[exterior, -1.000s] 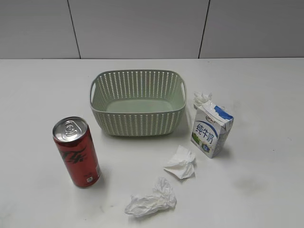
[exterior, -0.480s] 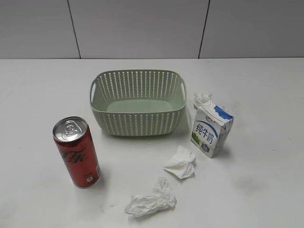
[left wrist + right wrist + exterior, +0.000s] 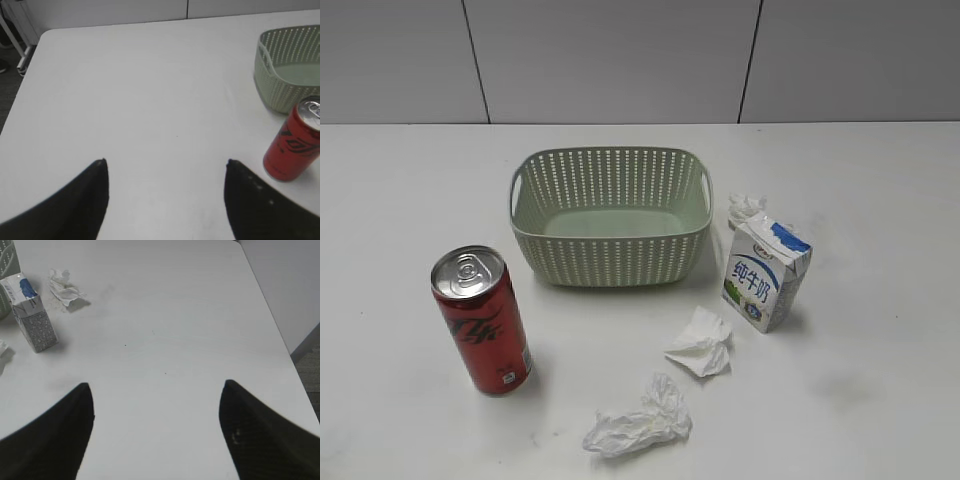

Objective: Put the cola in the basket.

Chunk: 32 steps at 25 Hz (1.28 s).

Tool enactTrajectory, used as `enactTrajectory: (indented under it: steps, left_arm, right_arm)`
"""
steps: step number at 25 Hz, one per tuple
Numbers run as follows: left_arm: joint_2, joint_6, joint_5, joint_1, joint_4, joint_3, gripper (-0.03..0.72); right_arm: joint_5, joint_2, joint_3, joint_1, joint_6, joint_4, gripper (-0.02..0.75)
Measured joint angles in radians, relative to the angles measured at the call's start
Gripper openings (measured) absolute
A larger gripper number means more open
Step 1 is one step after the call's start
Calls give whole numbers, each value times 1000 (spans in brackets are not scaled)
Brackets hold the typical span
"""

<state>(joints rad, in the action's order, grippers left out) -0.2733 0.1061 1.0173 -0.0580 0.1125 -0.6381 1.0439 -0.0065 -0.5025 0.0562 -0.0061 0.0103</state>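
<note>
- Cola [image 3: 482, 322] is standing upright, long axis vertical, pull-tab up, left-front of basket [image 3: 610, 217].
- Left gripper [image 3: 165, 162] is hovering above table, jaws apart.
- Right gripper [image 3: 156, 385] is hovering likewise, jaws apart.

One can [image 3: 481, 320] stands on the table [image 3: 880, 200], off to the right of the left jaws in the left wrist view. One basket [image 3: 610, 216] sits beyond the can. One milk carton [image 3: 765, 274] stands to the left of the right jaws. Three crumpled tissues lie about: one [image 3: 746, 208] behind the carton, one [image 3: 701, 343] and one [image 3: 638, 420] nearer the front. Two pairs of jaws, each spread wide over bare table.
</note>
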Motion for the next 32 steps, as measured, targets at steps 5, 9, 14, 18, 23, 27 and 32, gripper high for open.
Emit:
enactTrajectory:
  steps: [5,9,14,18,23,27,32]
  left_arm:
    - [-173,71,-3,0,88,-89,578]
    - [-281,118,-35,-24,145,-143,605]
    - [-374,130,-50,-160,152,-185,608]
    - [-456,130,-33,-280,152,-209,608]
    - [-588,130,2,-417,115,-263,608]
    - [-722,131,34,-521,70,-335,608]
    - [-908,131,60,-611,45,-439,608]
  right_arm:
    - [0,0,0,0,0,0,591]
    - [0,0,0,0,0,0,591]
    - [0,0,0,0,0,0,590]
    - [0,0,0,0,0,0,590]
    - [0,0,0,0,0,0,591]
    - [0,0,0,0,0,0,591]
    - [0,0,0,0,0,0,591]
